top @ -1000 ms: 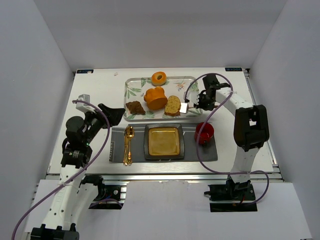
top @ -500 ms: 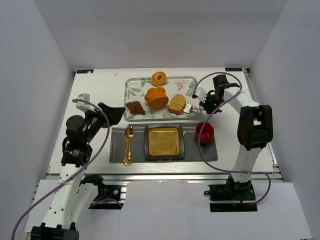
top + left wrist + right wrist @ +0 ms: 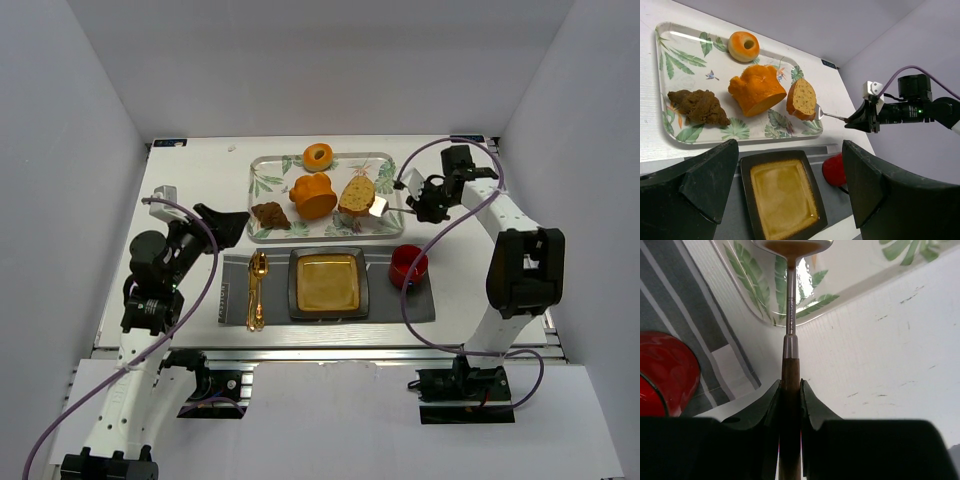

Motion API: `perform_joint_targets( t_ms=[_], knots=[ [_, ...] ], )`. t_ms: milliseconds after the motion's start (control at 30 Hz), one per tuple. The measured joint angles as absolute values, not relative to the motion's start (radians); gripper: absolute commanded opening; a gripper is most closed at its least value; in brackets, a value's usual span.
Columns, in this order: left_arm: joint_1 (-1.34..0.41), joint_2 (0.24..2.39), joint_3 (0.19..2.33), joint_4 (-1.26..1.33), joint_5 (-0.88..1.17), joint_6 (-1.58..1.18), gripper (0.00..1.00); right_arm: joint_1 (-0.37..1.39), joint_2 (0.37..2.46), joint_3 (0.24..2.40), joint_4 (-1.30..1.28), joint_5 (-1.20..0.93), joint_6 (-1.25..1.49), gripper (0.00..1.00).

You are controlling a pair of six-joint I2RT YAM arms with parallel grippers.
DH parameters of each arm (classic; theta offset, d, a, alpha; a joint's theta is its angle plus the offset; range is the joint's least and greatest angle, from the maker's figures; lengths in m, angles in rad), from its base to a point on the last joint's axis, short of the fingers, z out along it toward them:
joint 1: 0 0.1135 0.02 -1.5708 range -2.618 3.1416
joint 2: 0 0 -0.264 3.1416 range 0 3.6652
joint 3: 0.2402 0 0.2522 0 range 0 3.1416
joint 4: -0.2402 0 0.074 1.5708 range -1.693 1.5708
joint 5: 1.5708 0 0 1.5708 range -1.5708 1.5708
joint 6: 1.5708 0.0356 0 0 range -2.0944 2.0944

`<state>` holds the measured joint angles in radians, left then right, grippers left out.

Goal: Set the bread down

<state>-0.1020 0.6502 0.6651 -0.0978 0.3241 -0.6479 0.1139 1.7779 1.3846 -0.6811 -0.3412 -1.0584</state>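
Clearly the weak point is how little carries the bread [image 3: 802, 98]. It stands tipped on edge on the tray [image 3: 662, 90], just beside the bun [image 3: 756, 90], and only the small metal head of the utensil [image 3: 829, 116] meets its lower corner. We cannot tell how far the head has slid under it. If we lift now, we judge the slice may roll off the head and drop back on the tray or against the bun. A push instead of a lift would likely shove it into the bun.

The right gripper [image 3: 790, 390] is clenched on the utensil's thin wooden handle, jaws pressed on both sides. A handle that slim could twist in the grip under an off-centre load, tipping the slice out. The cup [image 3: 408, 266] stands between the right arm and the plate [image 3: 297, 285], so a low sweep could knock it. The left gripper [image 3: 228, 222] hangs spread wide, holding nothing, near the tray's left end.

As for containers, the tray holds four things: a doughnut [image 3: 318, 157], the bun, a dark brown piece [image 3: 270, 215] and the bread. The square plate on the mat [image 3: 235, 300] has nothing on it. We see nothing in the cup.
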Motion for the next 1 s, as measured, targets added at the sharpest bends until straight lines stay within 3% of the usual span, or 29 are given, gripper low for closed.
perform_joint_targets(
  t_ms=[533,1000],
  knots=[
    [-0.102,0.618,0.665,-0.105,0.318,-0.648,0.93,0.216,1.550,1.285,-0.775,-0.439,-1.277,0.00],
    [-0.102,0.574,0.665,-0.135,0.303,-0.648,0.93,0.395,1.486,1.130,-0.764,-0.337,-1.455,0.00]
  ],
)
